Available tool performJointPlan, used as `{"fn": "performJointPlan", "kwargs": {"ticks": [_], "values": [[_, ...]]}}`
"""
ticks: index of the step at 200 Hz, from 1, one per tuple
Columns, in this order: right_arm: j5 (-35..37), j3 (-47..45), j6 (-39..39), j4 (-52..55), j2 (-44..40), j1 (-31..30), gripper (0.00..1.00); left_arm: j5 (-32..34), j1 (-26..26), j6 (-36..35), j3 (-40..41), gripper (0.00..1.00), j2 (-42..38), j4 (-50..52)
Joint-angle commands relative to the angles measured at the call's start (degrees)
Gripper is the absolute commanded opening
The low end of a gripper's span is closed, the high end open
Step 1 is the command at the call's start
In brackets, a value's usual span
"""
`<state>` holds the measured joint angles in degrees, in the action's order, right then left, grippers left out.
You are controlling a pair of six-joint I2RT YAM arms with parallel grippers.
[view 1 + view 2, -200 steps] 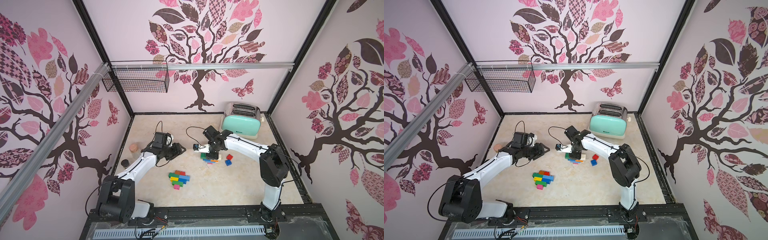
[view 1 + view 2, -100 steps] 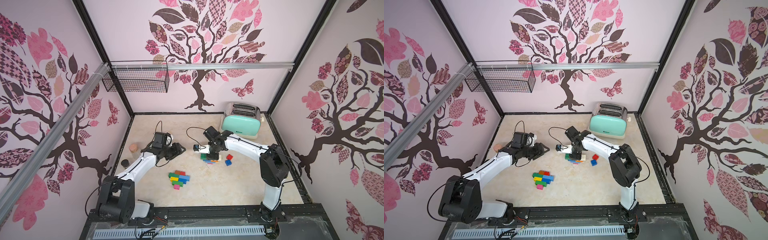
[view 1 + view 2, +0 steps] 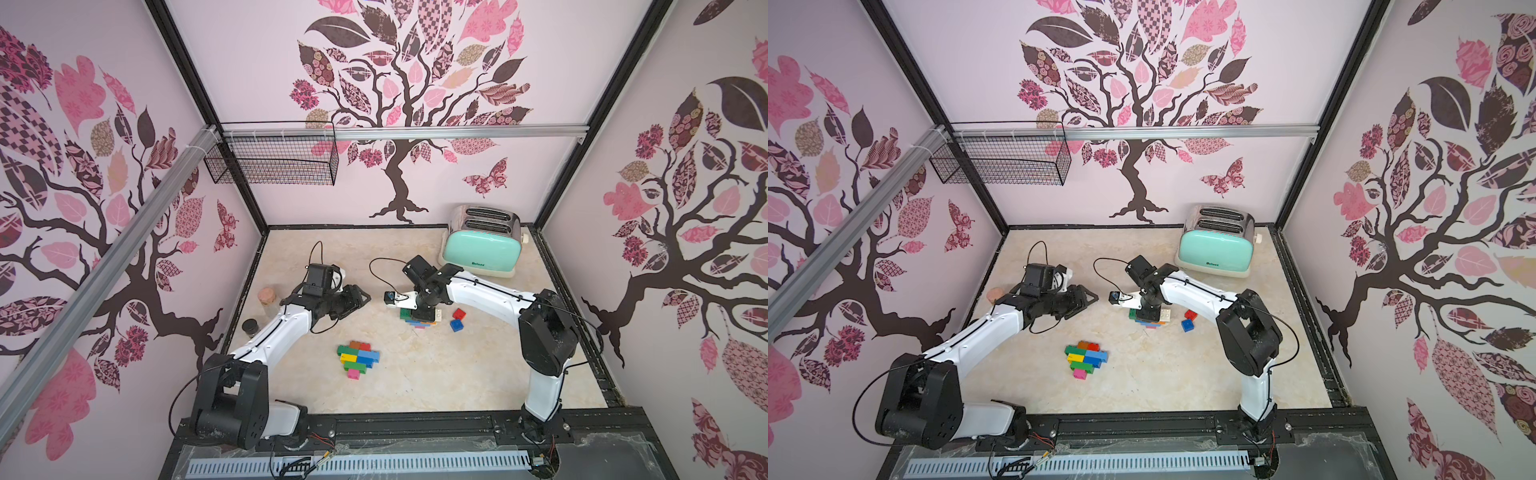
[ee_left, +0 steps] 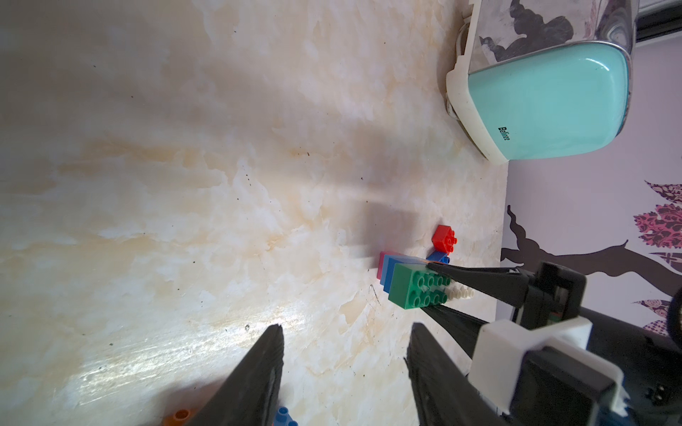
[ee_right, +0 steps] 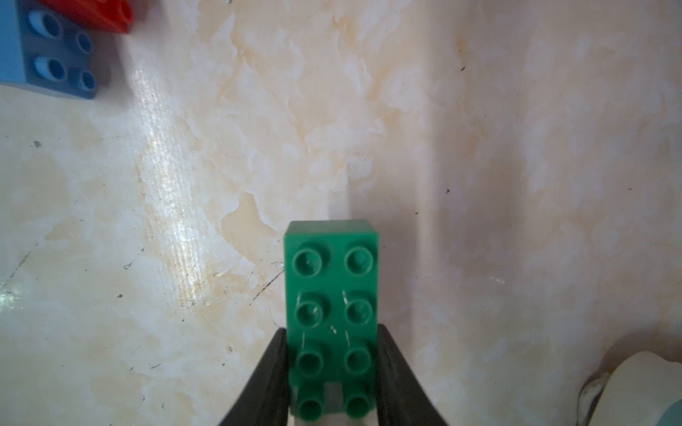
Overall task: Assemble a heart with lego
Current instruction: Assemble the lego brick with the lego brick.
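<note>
Marbled tabletop (image 3: pixel 457 374), mint toaster (image 3: pixel 480 249) behind red brick (image 3: pixel 459 313) (blue one (image 3: pixel 456 325) beside)

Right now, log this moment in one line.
right gripper: shut on green brick | left gripper: open, empty | partial heart: right gripper touching

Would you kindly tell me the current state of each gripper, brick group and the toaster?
Left gripper: open, empty.
Right gripper: shut on the green brick.
Green brick: clamped, studs up, on the heart.
Heart: partly built, standing upright.
Red brick: loose.
Blue brick: loose.
Toaster: upright, slots look empty.
</note>
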<state>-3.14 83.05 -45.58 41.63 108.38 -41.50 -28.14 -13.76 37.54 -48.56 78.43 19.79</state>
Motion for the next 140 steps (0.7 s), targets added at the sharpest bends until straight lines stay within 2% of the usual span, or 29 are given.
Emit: {"fn": "performJointPlan", "kwargs": {"ticks": [1, 31, 99, 140], "values": [[2.94, -1.93, 0.85, 4.85, 5.06, -0.08, 0.3, 0.24, 0.4, -0.44, 0.91, 0.57, -1.64, -0.04], [0.48, -1.04, 0.94, 5.23, 3.46, -0.08, 0.3, 0.41, 0.57, -0.41, 1.01, 0.57, -1.52, -0.09], [-8.27, -5.53, -0.03, -1.29, -7.82, 1.77, 0.3, 0.03, 0.49, 0.07, 0.8, 0.57, -1.37, -0.14], [-9.7, -3.15, 1.31, -0.68, -8.64, 0.97, 0.29, 0.58, 0.53, 0.78, 1.44, 0.57, -2.38, -0.04]]}}
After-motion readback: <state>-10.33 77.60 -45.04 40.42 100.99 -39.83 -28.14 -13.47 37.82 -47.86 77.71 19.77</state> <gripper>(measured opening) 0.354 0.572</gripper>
